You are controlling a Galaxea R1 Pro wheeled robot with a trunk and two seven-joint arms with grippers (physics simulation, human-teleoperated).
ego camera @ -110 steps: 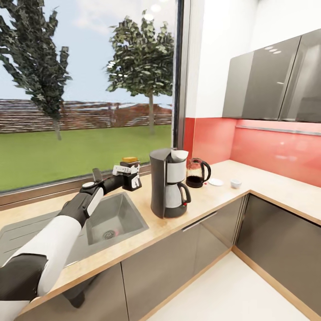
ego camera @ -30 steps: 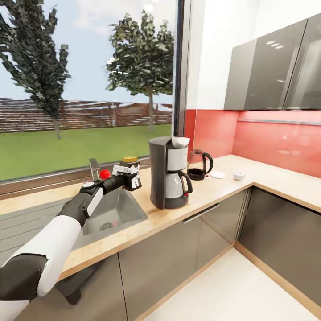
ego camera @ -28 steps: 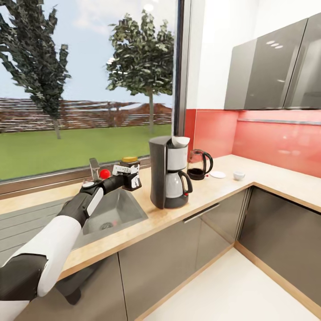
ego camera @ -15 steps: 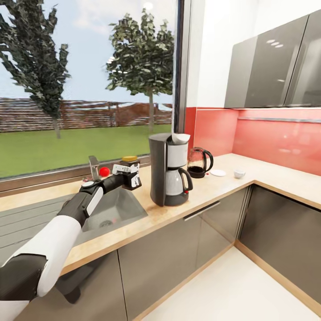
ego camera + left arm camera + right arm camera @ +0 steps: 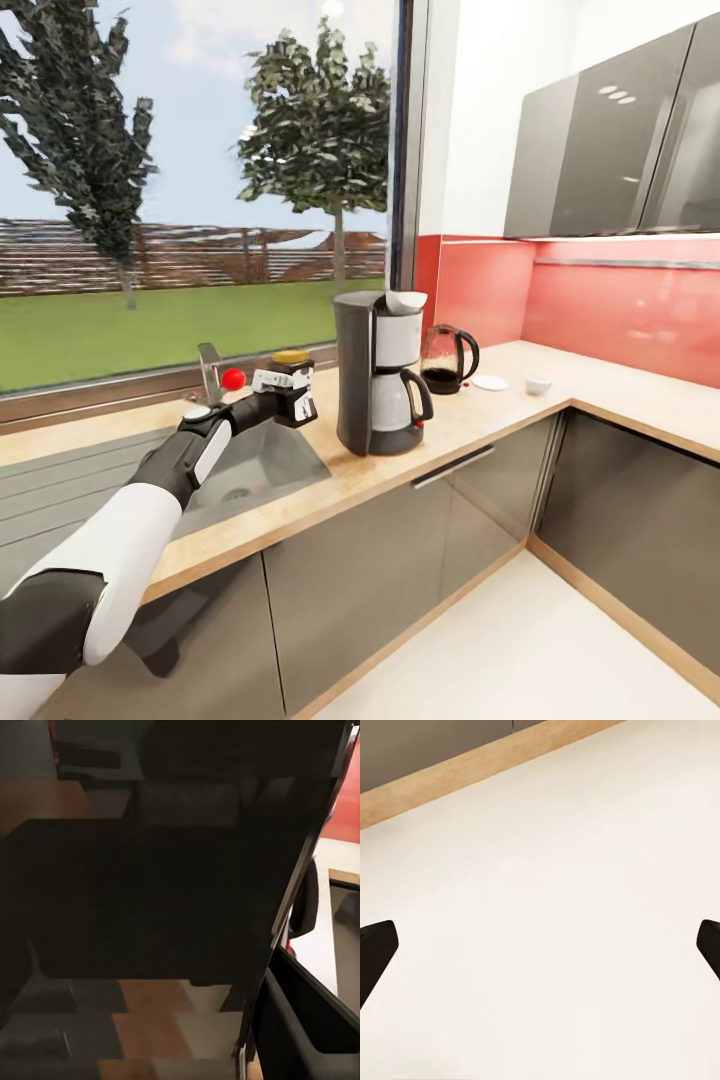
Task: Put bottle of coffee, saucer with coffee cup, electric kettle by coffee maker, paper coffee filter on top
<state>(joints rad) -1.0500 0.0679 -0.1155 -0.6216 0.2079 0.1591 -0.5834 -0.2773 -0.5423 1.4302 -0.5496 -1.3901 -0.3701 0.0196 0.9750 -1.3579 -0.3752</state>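
The left pincer [image 5: 288, 391] is clamped on the small dark jar of coffee with a tan-yellow lid [image 5: 293, 378], held above the steel sink [image 5: 262, 470] set in the light tan wood-grain desk [image 5: 470, 415]. Past it stands the tall dark grey coffee maker [image 5: 378, 384], then the rounded dark glass kettle [image 5: 445, 359], the flat white saucer [image 5: 490, 382] and the small white cup [image 5: 538, 384] toward the desk's inner corner. The right pincer [image 5: 540, 949] has its black fingertips [image 5: 375, 949] wide apart over pale floor [image 5: 555, 900].
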